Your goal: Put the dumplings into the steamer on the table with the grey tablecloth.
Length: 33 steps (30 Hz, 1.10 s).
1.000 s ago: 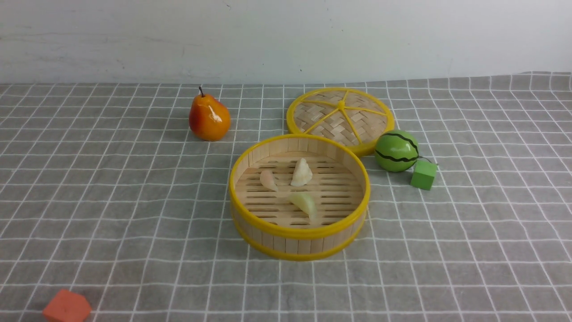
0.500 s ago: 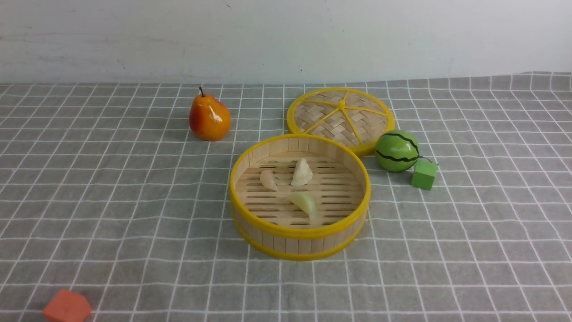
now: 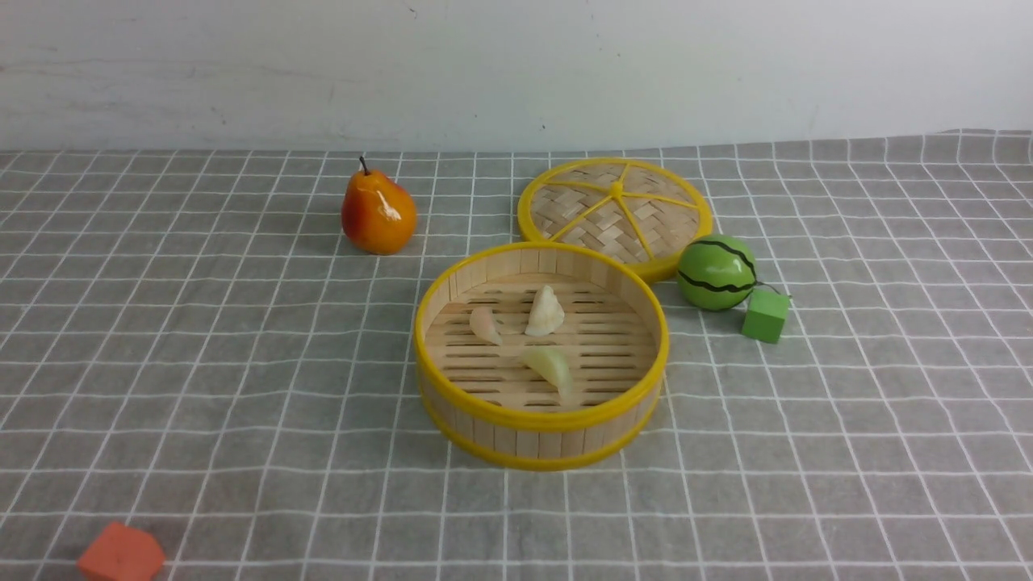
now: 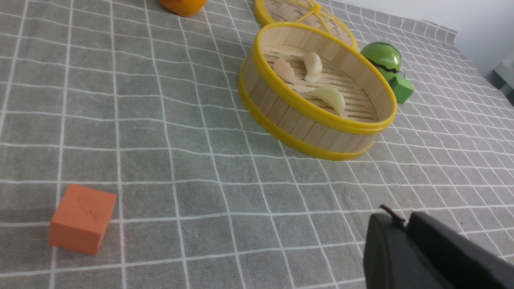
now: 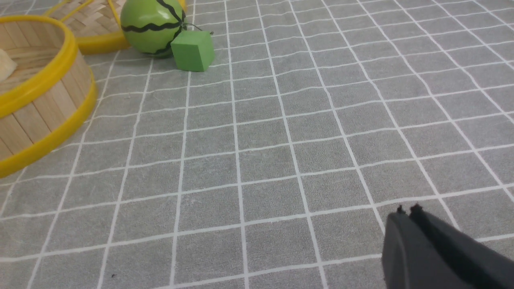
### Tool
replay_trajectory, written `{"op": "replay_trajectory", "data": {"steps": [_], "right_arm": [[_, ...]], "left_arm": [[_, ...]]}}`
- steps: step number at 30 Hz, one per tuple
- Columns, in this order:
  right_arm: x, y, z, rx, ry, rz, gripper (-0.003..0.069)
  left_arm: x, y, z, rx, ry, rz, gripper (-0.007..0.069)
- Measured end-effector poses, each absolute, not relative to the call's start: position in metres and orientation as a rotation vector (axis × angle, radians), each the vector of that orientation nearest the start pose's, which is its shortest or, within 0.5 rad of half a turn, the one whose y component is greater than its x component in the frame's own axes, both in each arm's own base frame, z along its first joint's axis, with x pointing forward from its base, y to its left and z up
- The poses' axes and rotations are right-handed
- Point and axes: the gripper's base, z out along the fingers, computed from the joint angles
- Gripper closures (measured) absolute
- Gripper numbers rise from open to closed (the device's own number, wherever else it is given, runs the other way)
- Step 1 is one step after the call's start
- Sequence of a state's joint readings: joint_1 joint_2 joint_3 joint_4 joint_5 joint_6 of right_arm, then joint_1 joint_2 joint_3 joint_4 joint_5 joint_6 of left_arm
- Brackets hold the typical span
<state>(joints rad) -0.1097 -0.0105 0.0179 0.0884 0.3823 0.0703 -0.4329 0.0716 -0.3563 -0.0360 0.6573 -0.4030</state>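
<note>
Grey white-gridded cloth point(image 3: 242, 363) is covering the tabletop, carrying the round yellow-rimmed bamboo steamer point(image 3: 541, 440), which is holding three small pleated dumplings point(image 3: 545, 313). Both black tools, left tool point(image 4: 403, 224) and right tool point(image 5: 407, 214), are hovering closed, gripping nothing.

A round, shallow bamboo steamer point(image 3: 541, 355) with yellow rims at top and bottom and a wall of upright wood strips stands open and upright on a table point(image 3: 847, 452) covered by a grey tablecloth point(image 3: 202, 363) with a grid of thin white lines. Three small crescent-shaped pleated dumplings lie apart on its slatted floor: a pinkish dumpling point(image 3: 485, 324) towards the left, a cream-white dumpling point(image 3: 545, 311) just right of it, propped on its edge towards the far wall, and a pale yellowish dumpling point(image 3: 550, 367) nearer the front rim
</note>
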Motion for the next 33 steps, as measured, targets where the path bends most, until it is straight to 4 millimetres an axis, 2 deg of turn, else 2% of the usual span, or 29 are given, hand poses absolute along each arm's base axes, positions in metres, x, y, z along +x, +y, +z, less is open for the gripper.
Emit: {"op": "replay_trajectory", "data": {"steps": [14,19,24,27,28,33], "right_arm": [[0.052,-0.003,0.173,0.224,1.859,0.062,0.064],[0.052,-0.003,0.173,0.224,1.859,0.061,0.0636],[0.052,-0.003,0.173,0.224,1.86,0.06,0.0627],[0.052,-0.003,0.173,0.224,1.86,0.06,0.0621],[0.052,-0.003,0.173,0.224,1.86,0.06,0.062],[0.052,-0.003,0.173,0.224,1.86,0.06,0.0615]], "left_arm": [[0.03,-0.016,0.268,0.017,1.902,-0.616,0.055],[0.034,-0.016,0.261,0.025,1.889,-0.589,0.0547],[0.049,-0.017,0.246,-0.052,1.712,-0.539,0.0573],[0.056,-0.012,0.234,-0.134,1.591,-0.477,0.0624],[0.056,-0.012,0.233,-0.14,1.586,-0.472,0.0627],[0.056,-0.003,0.203,-0.264,1.551,-0.348,0.0638]]}}
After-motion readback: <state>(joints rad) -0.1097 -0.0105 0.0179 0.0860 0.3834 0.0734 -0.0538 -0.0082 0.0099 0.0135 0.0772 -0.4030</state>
